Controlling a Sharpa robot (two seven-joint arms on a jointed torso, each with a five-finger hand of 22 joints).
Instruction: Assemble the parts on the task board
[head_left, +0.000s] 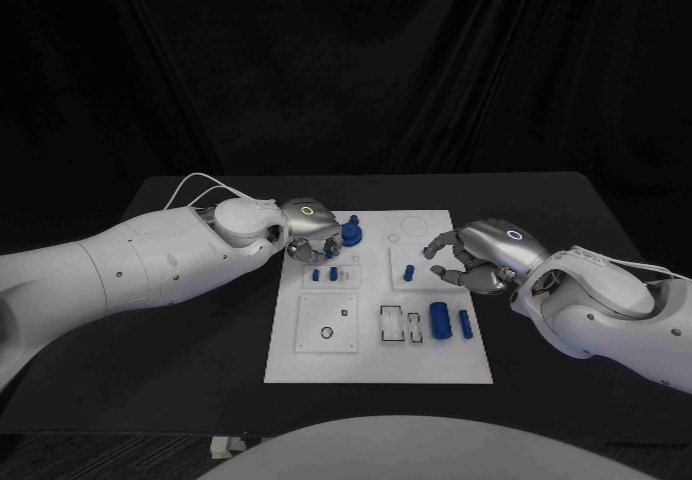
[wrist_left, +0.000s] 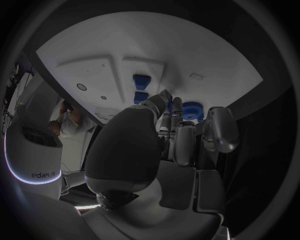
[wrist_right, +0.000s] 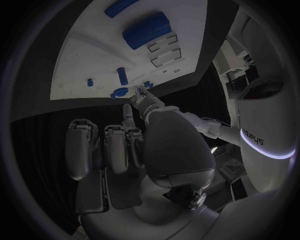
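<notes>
Over the far left corner of the white rectangular task board (head_left: 378, 370), the silver left hand (head_left: 310, 228) curls beside a blue gear-shaped part (head_left: 351, 233), a small blue peg pinched in its fingers. The silver right hand (head_left: 476, 258) hovers at the board's right edge, fingers loosely apart, holding nothing. Seating this peg seems the step in hand — next, a steady press downward.

Robot lab, black table (head_left: 188, 340), black curtain backdrop (head_left: 361, 80), white task board (head_left: 378, 368)
</notes>
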